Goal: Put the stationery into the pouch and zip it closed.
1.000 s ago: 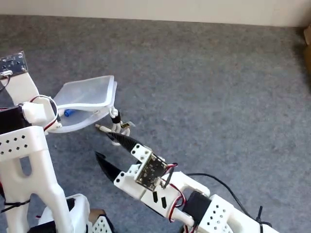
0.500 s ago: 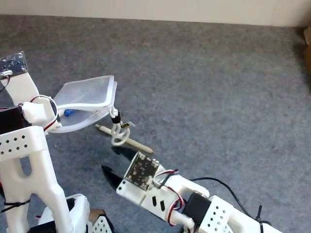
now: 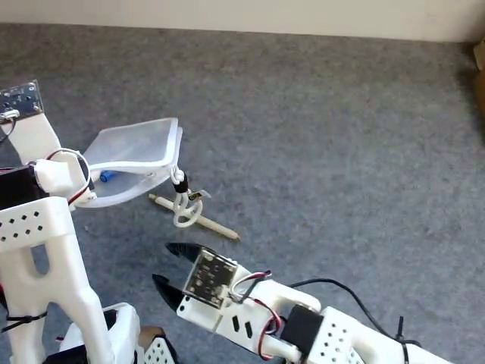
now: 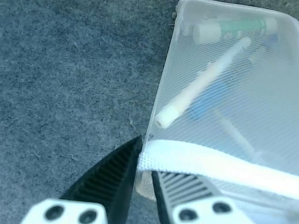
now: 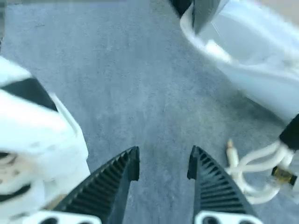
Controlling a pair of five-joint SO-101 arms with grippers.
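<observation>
**High view.** My fixed camera looks steeply down on the grey table [image 3: 341,136] from some way off, with both arms' bases at its lower edge.

**Left wrist view.** My arm-mounted camera looks along the left tool [image 4: 140,186], very close to the pouch [image 4: 224,93].

**Right wrist view.** I look past the right tool [image 5: 161,170], low over the table and near it.

All three views share the pouch. The high and right wrist views also share the cord loop [image 3: 182,211].

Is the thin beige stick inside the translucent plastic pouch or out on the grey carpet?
Out. The thin beige stick lies on the grey carpet beside the translucent plastic pouch, the pouch's white cord loop across it.
</observation>
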